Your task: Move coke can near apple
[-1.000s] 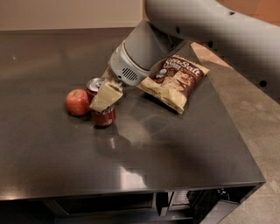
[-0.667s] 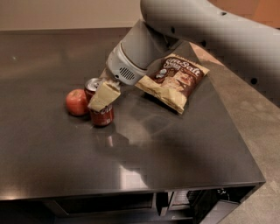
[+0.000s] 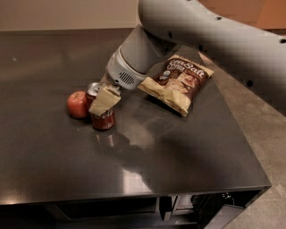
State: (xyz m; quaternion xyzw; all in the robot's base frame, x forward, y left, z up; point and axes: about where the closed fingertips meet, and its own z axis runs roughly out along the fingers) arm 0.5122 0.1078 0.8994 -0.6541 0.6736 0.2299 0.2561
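The small red aluminium coke can [image 3: 103, 120] stands upright on the dark glossy tabletop [image 3: 147, 165], just right of the small round red apple [image 3: 77, 104], almost touching it. The grey arm's beige-fingered gripper [image 3: 102, 102] is opening at the can's upper half.

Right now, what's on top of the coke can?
The gripper sits over the coke can, covering its upper front. Part of the silver top shows; the rest is hidden.

A dark glossy table [image 3: 178, 152] reflects overhead light, grey floor [image 3: 261, 145] right, seemingly pale wall [image 3: 67, 13] behind.
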